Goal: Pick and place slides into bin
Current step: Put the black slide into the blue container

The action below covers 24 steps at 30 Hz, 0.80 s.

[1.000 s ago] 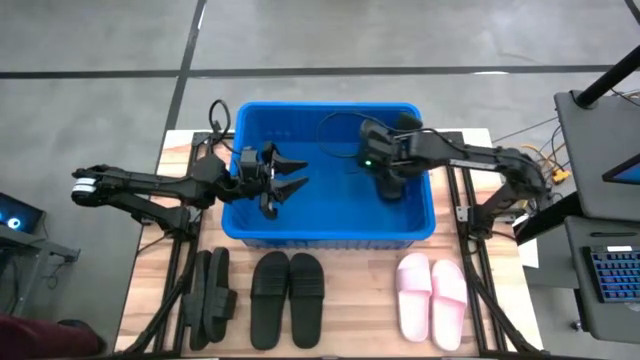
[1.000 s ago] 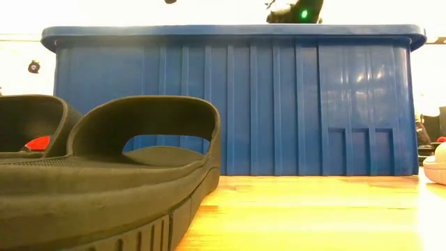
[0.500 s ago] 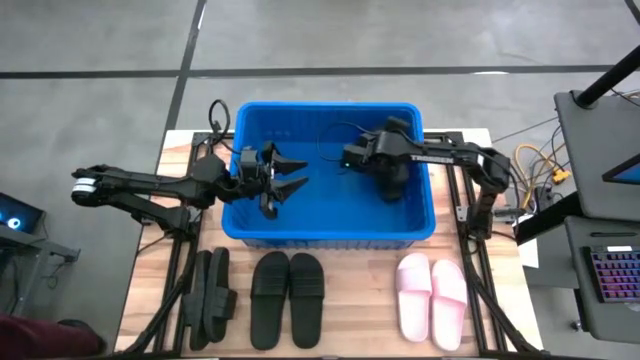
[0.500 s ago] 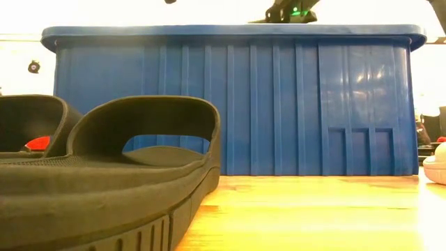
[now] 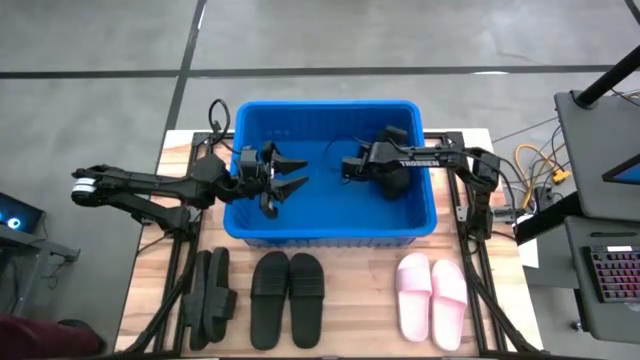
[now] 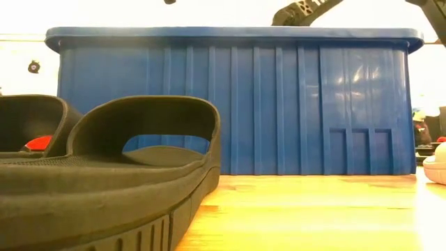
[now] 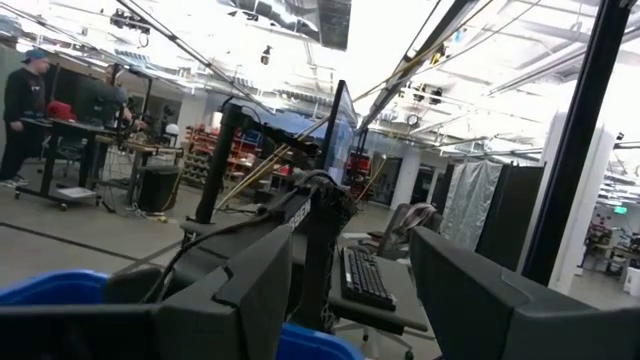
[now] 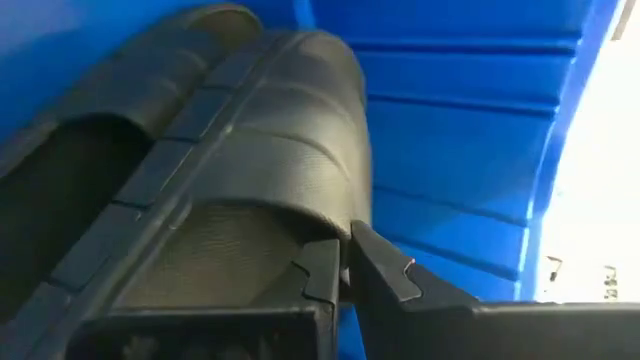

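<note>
1. Two hands are over the bin (image 5: 330, 232). The right hand (image 5: 349, 169) sits low inside it near the middle, its fingers (image 8: 385, 275) closed on the edge of a black slide's strap.
2. Just beside that hand, toward the bin's right wall, is that black slide (image 5: 393, 170); in the right wrist view its ribbed strap (image 8: 250, 130) fills the frame right against the fingertips.
3. The left hand (image 5: 288, 175) hovers over the bin's left part, fingers spread apart and holding nothing.
4. On the counter (image 5: 355, 310) in front of the bin, three pairs wait in a row: a black pair (image 5: 208, 297) lying on edge off the bin's left corner, a black pair (image 5: 286, 298) flat below the bin's middle, and a pale pink pair (image 5: 432, 300) off its right corner.
5. From counter level, a black slide (image 6: 104, 181) looms close, with the bin's ribbed wall behind it.
</note>
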{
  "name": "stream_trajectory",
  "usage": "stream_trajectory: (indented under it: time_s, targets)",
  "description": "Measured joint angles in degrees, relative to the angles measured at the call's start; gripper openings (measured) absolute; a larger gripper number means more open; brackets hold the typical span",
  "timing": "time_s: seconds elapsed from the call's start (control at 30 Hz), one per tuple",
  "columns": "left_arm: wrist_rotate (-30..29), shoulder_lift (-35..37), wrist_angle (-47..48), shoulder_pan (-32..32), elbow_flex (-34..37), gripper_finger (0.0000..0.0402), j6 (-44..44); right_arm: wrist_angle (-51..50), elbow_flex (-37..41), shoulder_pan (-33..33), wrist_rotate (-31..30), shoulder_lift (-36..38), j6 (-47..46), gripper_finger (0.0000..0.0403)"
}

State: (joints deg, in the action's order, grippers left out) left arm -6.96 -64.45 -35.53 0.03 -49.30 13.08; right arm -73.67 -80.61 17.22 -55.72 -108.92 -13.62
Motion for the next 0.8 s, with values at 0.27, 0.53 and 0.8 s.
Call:
stream_trajectory:
  time_s: [0.27, 0.53, 0.8]
  targets:
    - [0.02, 0.00, -0.01, 0.00, 0.00, 0.0190, 0.01, 3.35, 1.54, 0.07, 2.12, 0.24, 0.10, 0.0012]
    - [0.02, -0.02, -0.02, 0.00, 0.00, 0.0190, 0.02, 5.11, 1.34, 0.58, 7.91, 0.36, 0.54, 0.0013]
    - [0.03, -0.02, 0.00, 0.00, 0.00, 0.0190, 0.10, 4.91, 1.34, 1.07, 11.31, 0.54, 0.56, 0.0018]
